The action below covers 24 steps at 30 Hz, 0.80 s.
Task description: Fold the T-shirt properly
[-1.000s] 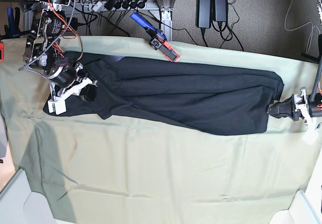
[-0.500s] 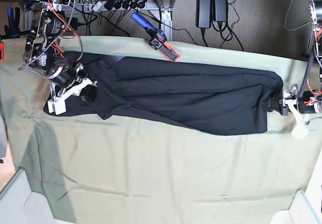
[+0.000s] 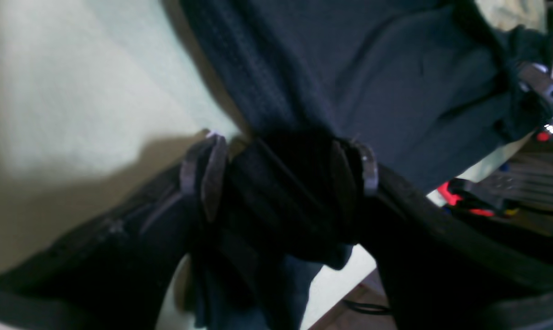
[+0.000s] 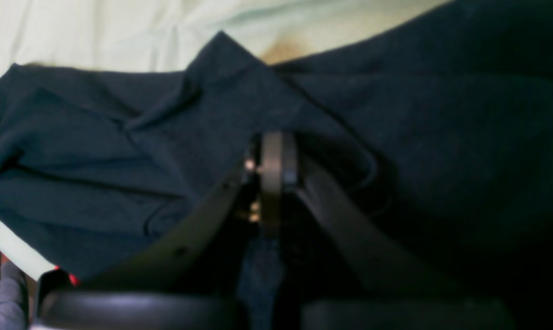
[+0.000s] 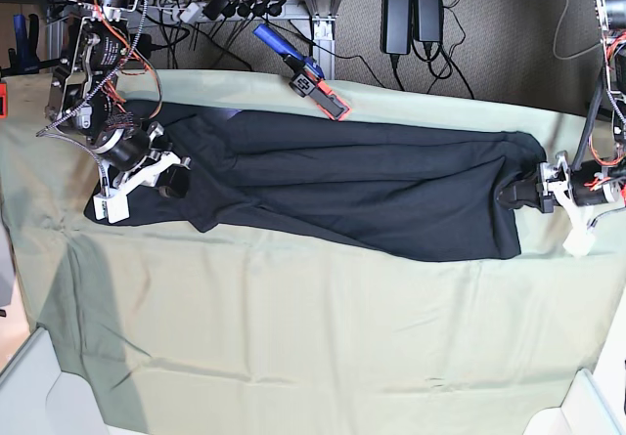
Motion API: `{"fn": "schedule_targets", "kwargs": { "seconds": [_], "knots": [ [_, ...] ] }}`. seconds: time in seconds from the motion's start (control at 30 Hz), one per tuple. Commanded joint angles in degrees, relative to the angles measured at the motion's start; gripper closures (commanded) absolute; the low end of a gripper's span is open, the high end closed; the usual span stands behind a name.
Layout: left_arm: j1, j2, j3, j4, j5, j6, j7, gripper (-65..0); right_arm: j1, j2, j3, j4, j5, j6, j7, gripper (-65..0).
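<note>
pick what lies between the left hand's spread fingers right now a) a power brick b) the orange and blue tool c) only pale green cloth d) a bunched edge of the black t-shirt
D: in the left wrist view a dark bunch of the T-shirt sits between the fingers of the left hand, which stand wide apart, with pale green cloth off to the side.
</note>
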Motion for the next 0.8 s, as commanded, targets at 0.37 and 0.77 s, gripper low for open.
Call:
{"fn": "schedule_targets", "kwargs": {
  "seconds": [0.37,0.77],
  "knots": [
    [-0.3,1.5,-0.1,0.6,-6.7,-1.0,5.8,-39.3,0.7,0.6,0.1,0.8,1.1,4.3,1.1,0.0],
    [-2.8,2.0,-0.1,0.6,-8.2,-1.0,5.1,0.0,0.9,0.6,0.1,1.0,5.7,4.5,1.1,0.0]
  ]
}}
